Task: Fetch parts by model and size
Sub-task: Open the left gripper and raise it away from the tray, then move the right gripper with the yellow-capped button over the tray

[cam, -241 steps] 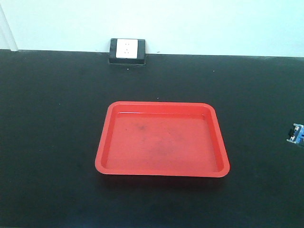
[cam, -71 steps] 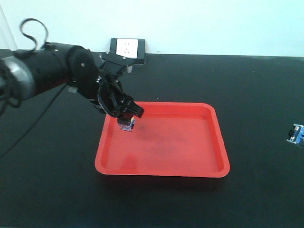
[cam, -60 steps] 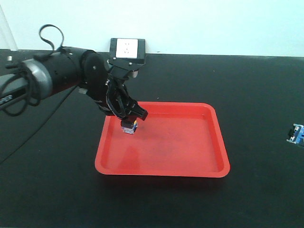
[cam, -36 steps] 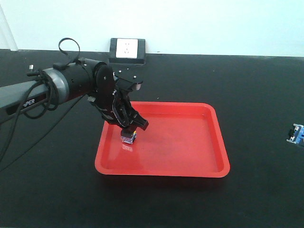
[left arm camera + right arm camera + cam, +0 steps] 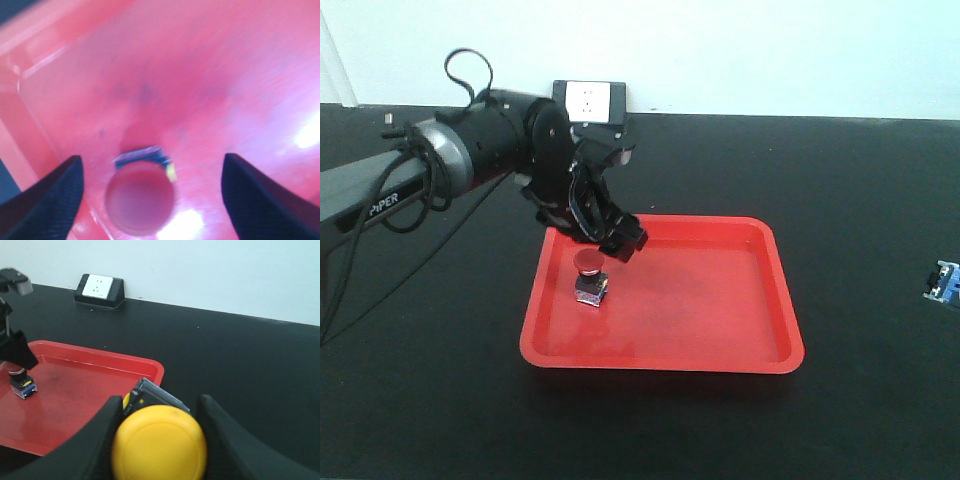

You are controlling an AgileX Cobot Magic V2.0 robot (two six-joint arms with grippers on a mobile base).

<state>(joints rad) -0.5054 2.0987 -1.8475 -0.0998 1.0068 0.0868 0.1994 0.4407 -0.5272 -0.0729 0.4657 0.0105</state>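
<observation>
The red-capped switch (image 5: 588, 275) stands upright in the left part of the red tray (image 5: 660, 364), free of any grip. My left gripper (image 5: 612, 244) is open just above and behind it. In the left wrist view the fingers (image 5: 47, 200) stand wide on either side of the red cap (image 5: 141, 205), not touching it. My right gripper (image 5: 159, 442) is shut on the yellow-capped switch (image 5: 159, 450), held above the black table to the right of the tray (image 5: 100, 362). The red-capped switch also shows there (image 5: 21, 382).
A black wall socket box (image 5: 588, 105) sits at the table's back edge, behind the tray. A small bluish-white piece (image 5: 942, 282) shows at the right edge of the front view. The black table (image 5: 840, 200) surrounds the tray.
My left arm came in holding the red-capped switch, lowered it into the tray's left part, opened and began to lift back. The switch now stands on its own.
</observation>
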